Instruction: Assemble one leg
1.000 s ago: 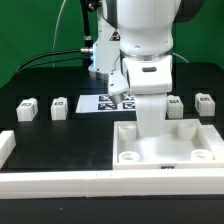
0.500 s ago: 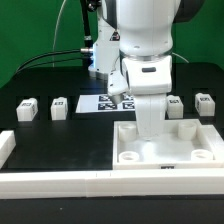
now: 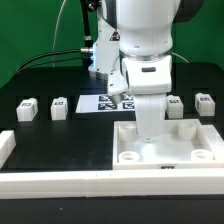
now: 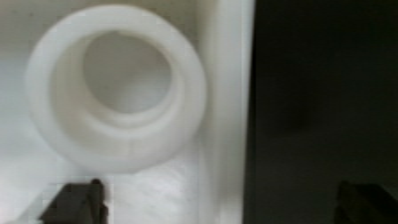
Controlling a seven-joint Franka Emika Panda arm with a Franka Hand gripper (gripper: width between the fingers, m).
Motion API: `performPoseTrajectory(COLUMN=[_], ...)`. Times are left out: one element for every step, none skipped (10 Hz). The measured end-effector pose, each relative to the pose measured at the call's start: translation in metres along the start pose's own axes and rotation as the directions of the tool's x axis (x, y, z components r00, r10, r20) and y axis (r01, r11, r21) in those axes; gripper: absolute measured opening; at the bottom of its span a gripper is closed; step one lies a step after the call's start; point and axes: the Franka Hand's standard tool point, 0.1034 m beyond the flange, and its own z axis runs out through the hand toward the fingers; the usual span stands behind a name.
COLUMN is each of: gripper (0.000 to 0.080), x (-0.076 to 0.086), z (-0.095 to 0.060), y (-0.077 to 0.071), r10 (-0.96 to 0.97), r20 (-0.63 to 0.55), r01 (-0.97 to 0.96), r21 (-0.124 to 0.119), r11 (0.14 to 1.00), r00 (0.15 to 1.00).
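Four legs sit on the black tabletop [image 3: 60, 135], none gripped; outer left leg [image 3: 26, 108] and inner left leg [image 3: 60, 107] lie side by side with a gap, on the exterior view's left; inner right leg [image 3: 176, 104] and outer right leg [image 3: 205, 104] lie on the exterior view's right, the inner one partly hidden behind the arm; all four lying on their sides, tags facing the camera, all behind the panel's back edge; marker board [image 3: 108, 102] lies flat between the two pairs, arm covering part of it.

Claw [image 3: 148, 130] points straight down over the large white panel [image 3: 165, 150], near its back edge, between the two rear corner holes; contact with the panel can't be told from this view. In the wrist view the claw [image 4: 217, 205] is spread wide; dark fingertips [image 4: 71, 202] sit at opposite sides of the picture with the panel's edge between them; below lies the panel surface [image 4: 178, 185] with a round hole [image 4: 125, 95] just beside its edge, then tabletop [image 4: 320, 100] past that edge; wrist view is blurred.

Front border bar [image 3: 100, 180] runs along the near side, touching the panel's front; a short bar end [image 3: 5, 148] is at the exterior view's left.
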Motion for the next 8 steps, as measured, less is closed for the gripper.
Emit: performPoseTrajectory(gripper=[0.0649,0.0649,0.0649,0.0649,0.0649,0.0649,0.0649,0.0649], x=[0.0,0.0,0.001,0.0,0.0,-0.002,-0.002,-0.003], z=[-0.001,-0.003,-0.01,-0.019,-0.03,-0.045,-0.054,-0.048], y=[0.0,0.0,-0.003,-0.008,-0.012,-0.017,-0.018,-0.019], r10=[0.0,0.001,0.017,0.036,0.065,0.099,0.121,0.12], r20=[0.0,0.002,0.006,0.012,0.018,0.024,0.026,0.024], r01=[0.0,-0.001,-0.017,-0.036,-0.064,-0.097,-0.119,-0.118], r21=[-0.001,-0.005,-0.012,-0.023,-0.037,-0.06,-0.075,-0.067], r11=[1.0,1.0,1.0,0.999,0.997,0.993,0.99,0.991], r00=[1.0,1.0,1.0,0.999,0.998,0.995,0.992,0.992])
